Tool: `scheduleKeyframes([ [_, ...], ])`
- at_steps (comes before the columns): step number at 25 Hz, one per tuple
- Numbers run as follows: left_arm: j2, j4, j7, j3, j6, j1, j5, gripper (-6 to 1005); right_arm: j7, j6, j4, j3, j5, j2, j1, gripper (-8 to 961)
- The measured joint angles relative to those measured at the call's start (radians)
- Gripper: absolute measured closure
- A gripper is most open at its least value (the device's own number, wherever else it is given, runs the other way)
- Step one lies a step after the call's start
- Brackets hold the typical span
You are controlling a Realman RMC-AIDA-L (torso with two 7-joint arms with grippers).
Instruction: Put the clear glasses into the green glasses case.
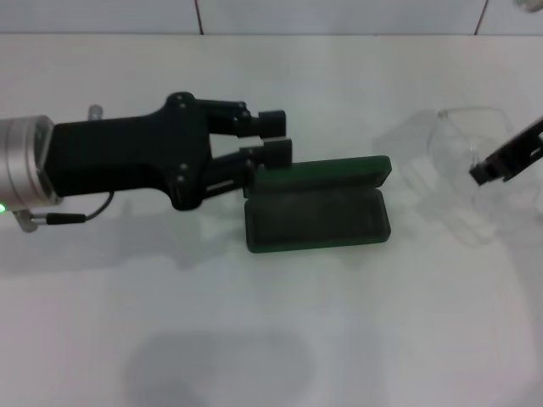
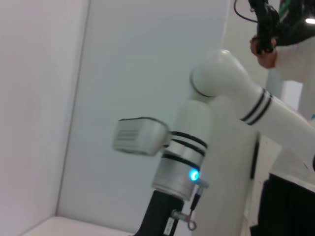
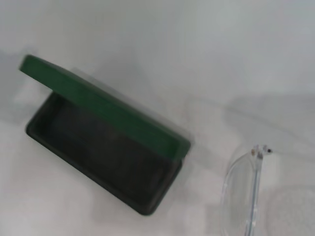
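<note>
While the glasses (image 1: 465,144) are held up over the white table (image 1: 271,339) off to the right, well apart from the case (image 1: 318,216), nothing sits between the two. The green case is open and its dark inside is bare, with the lid standing up at the back. The left gripper (image 1: 273,140) is high above the table, fingers a little apart, holding nothing clear to see. The right gripper (image 1: 496,165) is at the glasses; I cannot tell its fingers.
</note>
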Motion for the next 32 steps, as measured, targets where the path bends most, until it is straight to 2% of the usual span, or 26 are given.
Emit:
scheduleKeyframes([
  [8,0.0,-0.015,-0.012,-0.064,0.002,0.008,-0.054,683,-0.111,-0.049,-0.232,0.066,0.06,-0.001,-0.073,893],
  [13,0.0,-0.032,-0.013,-0.118,0.002,0.009,-0.075,684,-0.237,-0.013,-0.341,0.073,0.172,0.005,-0.171,893],
  [16,0.001,-0.038,-0.016,-0.154,0.001,0.012,-0.079,683,-0.349,0.013,-0.376,0.082,0.293,0.006,-0.228,893],
  [22,0.003,-0.038,-0.015,-0.19,-0.002,0.01,-0.077,683,-0.604,0.012,-0.379,0.077,0.576,0.01,-0.338,893],
  [25,0.002,-0.038,-0.015,-0.192,-0.003,0.006,-0.086,684,-0.788,0.011,-0.329,0.065,0.732,0.01,-0.402,893],
  [28,0.003,-0.038,-0.02,-0.193,-0.003,0.008,-0.105,684,-0.913,0.008,-0.256,0.069,0.837,0.008,-0.426,893],
  [32,-0.001,-0.048,-0.017,-0.191,0.001,0.008,-0.132,683,-1.047,-0.002,-0.172,0.074,0.9,0.004,-0.439,893],
])
